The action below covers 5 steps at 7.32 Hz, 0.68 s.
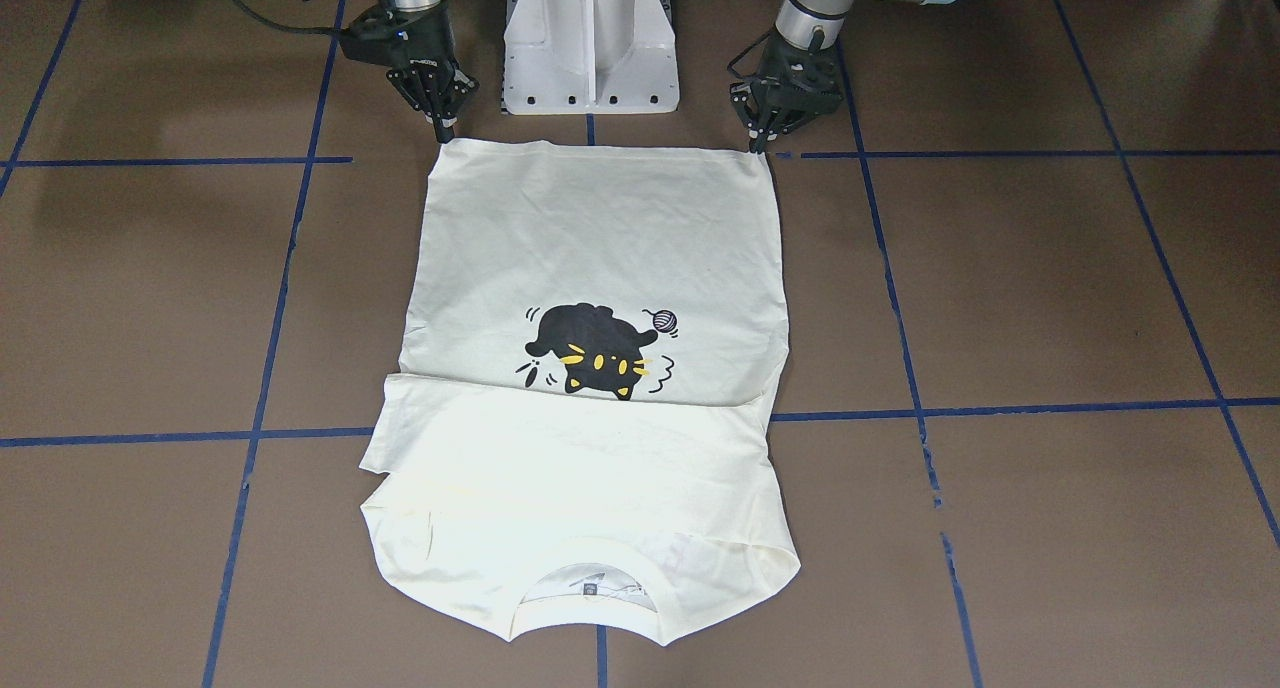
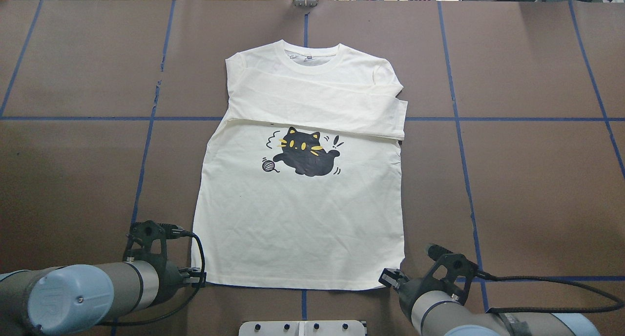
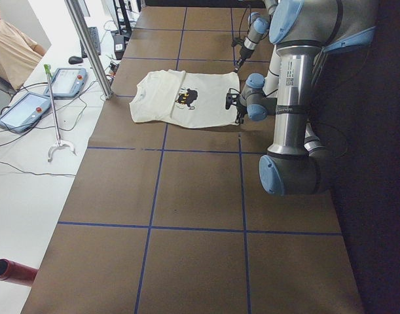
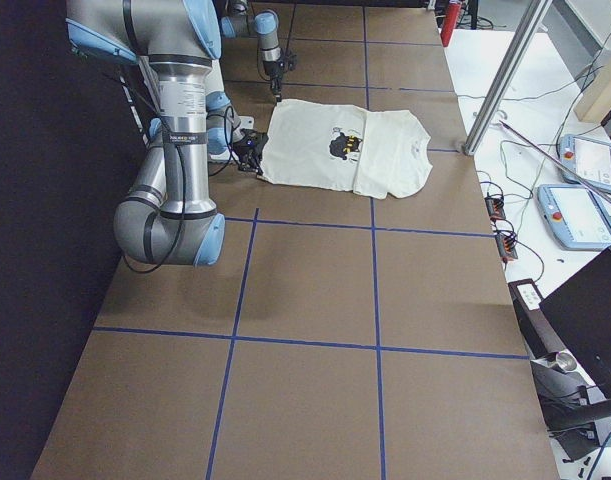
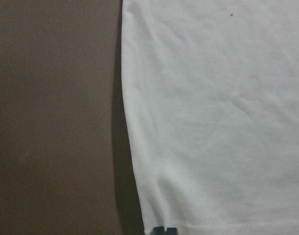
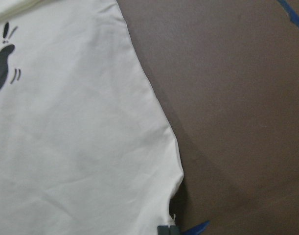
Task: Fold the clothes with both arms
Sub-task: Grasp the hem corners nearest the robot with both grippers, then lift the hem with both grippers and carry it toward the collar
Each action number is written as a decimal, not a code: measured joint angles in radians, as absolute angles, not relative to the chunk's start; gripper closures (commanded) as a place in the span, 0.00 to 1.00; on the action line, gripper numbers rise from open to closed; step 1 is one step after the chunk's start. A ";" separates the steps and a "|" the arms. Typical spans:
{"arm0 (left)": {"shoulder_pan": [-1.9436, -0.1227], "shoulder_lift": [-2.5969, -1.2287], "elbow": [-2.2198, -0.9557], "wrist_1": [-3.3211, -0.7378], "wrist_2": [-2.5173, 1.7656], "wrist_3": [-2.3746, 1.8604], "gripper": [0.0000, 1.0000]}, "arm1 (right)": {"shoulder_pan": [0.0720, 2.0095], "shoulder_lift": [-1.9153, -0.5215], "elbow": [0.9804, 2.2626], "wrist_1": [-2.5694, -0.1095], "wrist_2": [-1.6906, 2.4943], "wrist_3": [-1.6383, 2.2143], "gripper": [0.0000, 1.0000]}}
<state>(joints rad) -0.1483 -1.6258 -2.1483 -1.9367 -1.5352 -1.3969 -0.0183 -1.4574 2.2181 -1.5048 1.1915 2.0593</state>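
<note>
The cream-white shirt [image 2: 298, 219] lies flat on the brown table, cat print [image 2: 302, 153] up, with its sleeves folded across the chest and its collar at the far side. It also shows in the front-facing view [image 1: 600, 228]. My left gripper [image 2: 197, 277] is down at the hem's near left corner, also seen in the front-facing view [image 1: 765, 148]. In the left wrist view its tips [image 5: 165, 231] are closed on the hem corner. My right gripper [image 2: 390, 277] is at the near right hem corner, also in the front-facing view [image 1: 443, 133], with its tips [image 6: 167, 230] closed on the cloth.
The white pedestal base [image 1: 590, 38] stands between the arms just behind the hem. Blue tape lines [image 2: 146, 145] grid the table. A metal post [image 3: 88, 46], control tablets [image 3: 29, 108] and a seated person [image 3: 10, 52] are at the far side.
</note>
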 measured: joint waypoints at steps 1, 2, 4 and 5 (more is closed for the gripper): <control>-0.152 -1.629 -2.233 -1.860 -1.559 -1.387 1.00 | 0.002 -1.469 2.294 -1.537 1.207 2.053 1.00; -0.158 -1.647 -2.354 -1.723 -1.609 -1.380 1.00 | 0.020 -1.476 2.404 -1.622 1.250 2.048 1.00; -0.205 -1.778 -2.552 -1.408 -1.703 -1.368 1.00 | 0.058 -1.460 2.623 -1.828 1.363 2.043 1.00; -0.243 -1.852 -2.579 -1.307 -1.732 -1.343 1.00 | 0.090 -1.430 2.666 -1.896 1.410 2.026 1.00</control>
<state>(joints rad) -0.2434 -1.8519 -2.5789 -1.3074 -1.7319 -1.3432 0.0901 -1.4295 2.6660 -1.8960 1.4098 2.0259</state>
